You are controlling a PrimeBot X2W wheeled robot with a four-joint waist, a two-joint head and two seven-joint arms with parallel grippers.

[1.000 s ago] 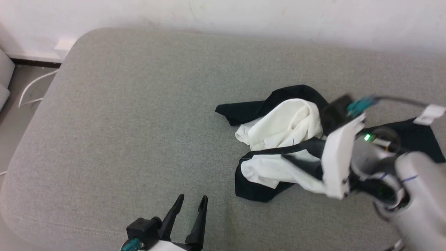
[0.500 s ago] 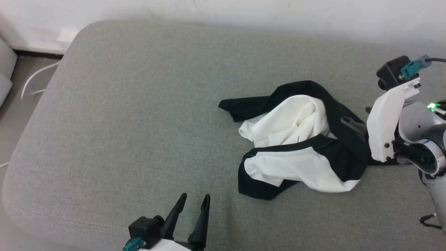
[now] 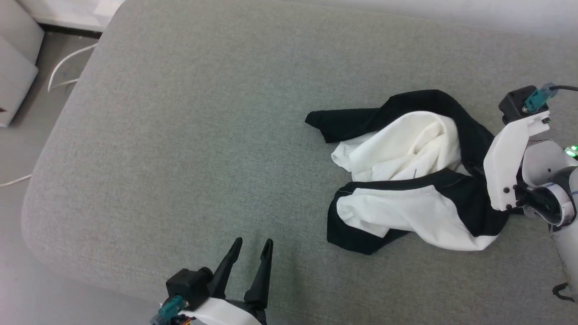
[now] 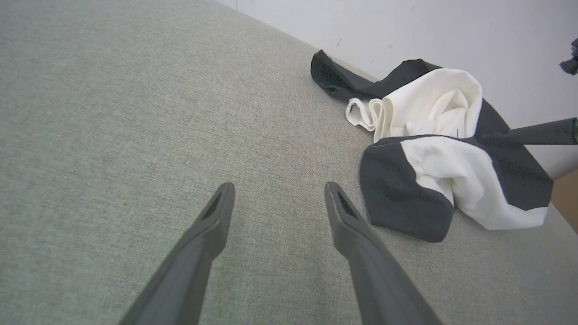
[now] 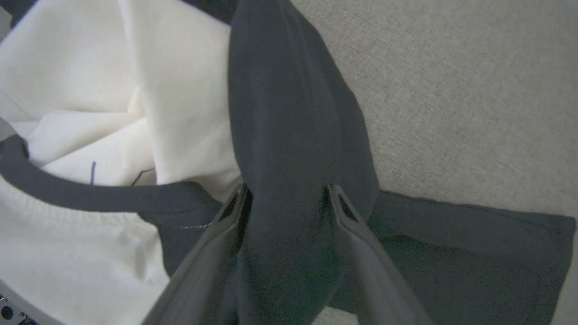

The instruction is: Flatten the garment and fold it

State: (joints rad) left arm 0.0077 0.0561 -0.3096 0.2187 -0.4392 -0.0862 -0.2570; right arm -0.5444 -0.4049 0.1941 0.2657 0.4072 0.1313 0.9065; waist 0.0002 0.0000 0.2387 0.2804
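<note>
Left gripper: nearest me, fingers spread wide with nothing between them, over the bare grey cushion.
Garment: I see it bunched on the cushion's right half, well ahead and to the right of that gripper. It has no clear long axis, and one black sleeve trails left at the far side.
Right gripper: at the heap's right edge, fingers apart astride a black fold. I cannot tell whether it pinches.

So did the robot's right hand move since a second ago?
Yes. Against the garment in the head view, the right hand slid from over its middle to the black fold at its right edge, toward the robot's right.
</note>
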